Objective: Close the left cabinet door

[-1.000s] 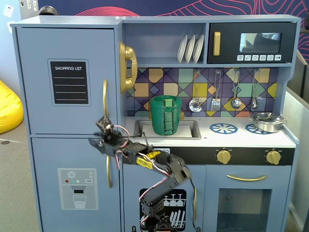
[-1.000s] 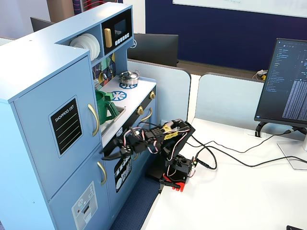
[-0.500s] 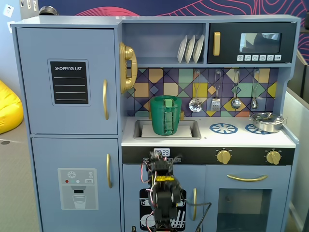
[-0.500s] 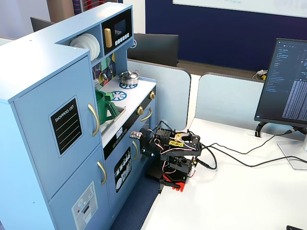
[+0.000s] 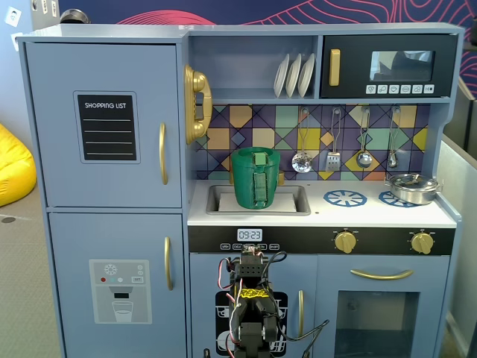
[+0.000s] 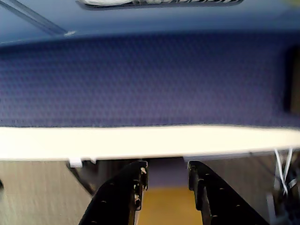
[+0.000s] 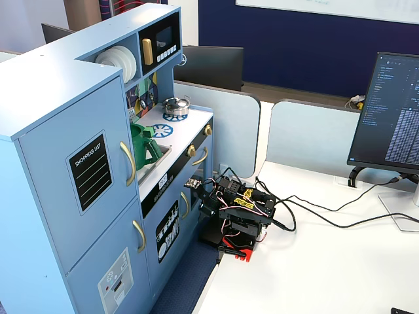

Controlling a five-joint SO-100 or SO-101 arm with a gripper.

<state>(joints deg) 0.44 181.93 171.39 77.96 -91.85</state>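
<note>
In the wrist view the gripper (image 6: 165, 180) enters from the bottom edge, its two black fingers (image 6: 123, 197) standing a little apart with nothing between them. Beyond the fingertips a pale cream strip (image 6: 150, 142) runs straight across from left to right. Farther off, a wide dark-blue textured band (image 6: 150, 79) fills the middle, blurred. Loose white wires (image 6: 282, 164) hang at the near right edge.

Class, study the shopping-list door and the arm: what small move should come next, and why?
Probably none; I would leave the arm folded. The left cabinet door already looks flush with its frame in both fixed views. The gripper shows its jaws apart and holds nothing, well away from the door.
</note>
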